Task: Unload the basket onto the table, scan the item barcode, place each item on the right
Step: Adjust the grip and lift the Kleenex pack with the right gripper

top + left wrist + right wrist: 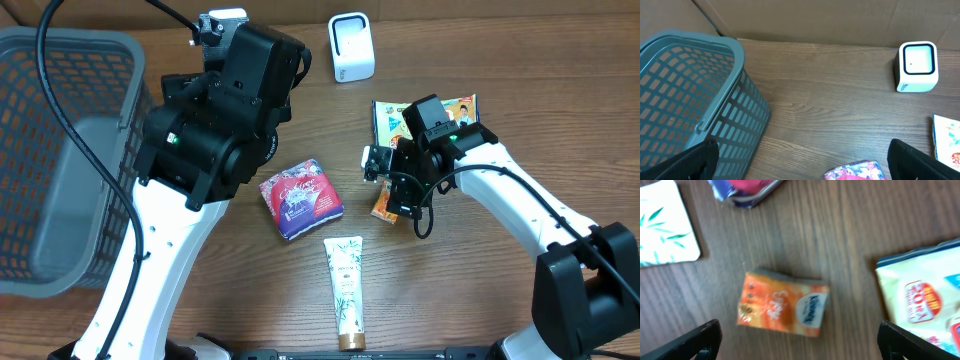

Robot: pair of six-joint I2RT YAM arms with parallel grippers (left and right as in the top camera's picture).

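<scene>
The right gripper [800, 347] hangs wide open and empty. The orange tissue packet [782, 310] lies flat on the surface [850, 240] directly beneath and between its fingers, probably placed for a grip across its width. The left gripper [800, 167] is also fully open and empty. The white scanner [916, 66] is ahead to its right and the basket [735, 125] to its left.

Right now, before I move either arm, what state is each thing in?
left tool: open, empty.
right tool: open, gripping nothing.
orange tissue pack: lying flat beneath the right tool, free.
basket: upright, looks empty.
scanner: standing upright, untouched.
red packet: lying flat.
white tube: lying flat.
snack bag: flat, partly hidden by the right arm.
</scene>
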